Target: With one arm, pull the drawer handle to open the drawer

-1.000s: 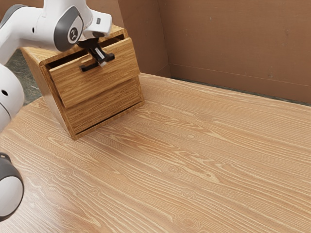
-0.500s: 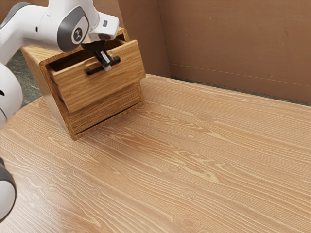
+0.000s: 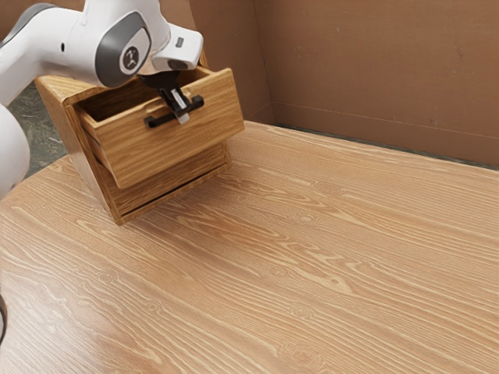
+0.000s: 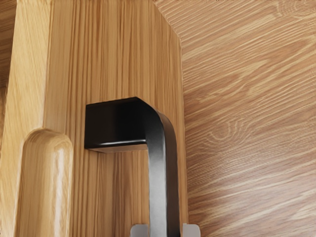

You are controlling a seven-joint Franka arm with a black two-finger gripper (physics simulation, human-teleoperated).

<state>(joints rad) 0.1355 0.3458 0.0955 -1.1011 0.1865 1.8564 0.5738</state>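
The gripper point(image 3: 178, 107) is clamped on the black handle point(image 3: 160, 118), its fingers pinching the bar from both sides near its middle. The top drawer point(image 3: 175, 136) stands farther out of the small wooden cabinet point(image 3: 152, 187) than a second ago. Its front has shifted toward the exterior view's right, and the hand has gone with it. The cabinet sits unmoved at the far left of the table point(image 3: 327, 257).

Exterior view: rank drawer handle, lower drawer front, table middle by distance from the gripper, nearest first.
1. drawer handle: clamped in the gripper, on the top drawer.
2. lower drawer front: just below.
3. table middle: toward the exterior view's right, farthest.
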